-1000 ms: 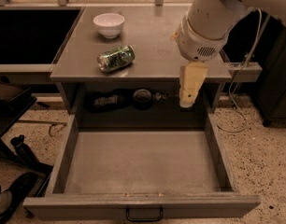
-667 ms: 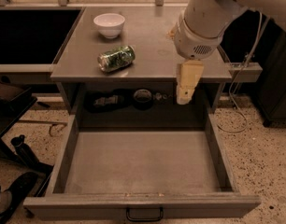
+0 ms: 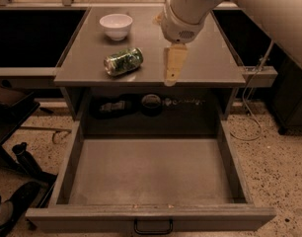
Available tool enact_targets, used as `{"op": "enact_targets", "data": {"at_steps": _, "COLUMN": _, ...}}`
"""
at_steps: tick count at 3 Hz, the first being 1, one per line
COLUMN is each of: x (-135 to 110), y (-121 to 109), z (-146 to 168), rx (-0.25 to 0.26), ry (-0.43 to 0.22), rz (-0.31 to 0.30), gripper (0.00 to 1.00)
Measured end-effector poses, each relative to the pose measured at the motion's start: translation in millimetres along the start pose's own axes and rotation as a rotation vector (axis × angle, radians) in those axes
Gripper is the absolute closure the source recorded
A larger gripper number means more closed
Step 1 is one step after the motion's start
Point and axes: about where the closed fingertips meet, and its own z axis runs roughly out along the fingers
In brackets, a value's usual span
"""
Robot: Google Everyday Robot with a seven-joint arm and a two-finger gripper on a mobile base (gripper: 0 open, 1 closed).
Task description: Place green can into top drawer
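A green can (image 3: 123,61) lies on its side on the flat grey metal top of a cabinet (image 3: 210,58), its mottled leafy label facing up and its silver ends catching the light. The can sits left of centre and near the front edge of the top. A round white bowl (image 3: 116,25) with a smooth glazed look stands upright behind it, apart from it.

The robot's gripper (image 3: 170,75) hangs over the same surface, to the right of the can and clear of it. It is a pale yellowish, tapering piece pointing down toward the front edge of the top. Whether it is open or closed cannot be told from this angle. It holds nothing that can be seen. Above it the thick white cylindrical arm (image 3: 188,9) reaches in from the upper right.

Below, the top drawer (image 3: 151,174) stands pulled out toward the camera. It is a wide, shallow grey metal tray with low side walls and a bare, dull, flat bottom. A dark loop handle (image 3: 153,227) is fixed to the middle of its front panel.

In the shadowed recess behind the drawer a dark round object (image 3: 151,101) rests beside a few smaller items too dim to name. A thin pale cable (image 3: 252,117) loops down at the right over the speckled stone floor (image 3: 284,172).
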Motion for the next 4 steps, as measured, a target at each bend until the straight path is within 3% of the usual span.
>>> {"op": "enact_targets", "data": {"at_steps": 1, "x": -6, "y": -32, "z": 32, "rx": -0.016, "ry": -0.013, "rz": -0.018, "gripper": 0.0}}
{"op": "enact_targets", "data": {"at_steps": 3, "x": -3, "y": -64, "z": 100, "rx": -0.109, "ry": -0.04, "rz": -0.019, "gripper": 0.0}}
{"op": "enact_targets", "data": {"at_steps": 4, "x": -3, "y": -64, "z": 100, "rx": -0.109, "ry": -0.04, "rz": -0.019, "gripper": 0.0}}
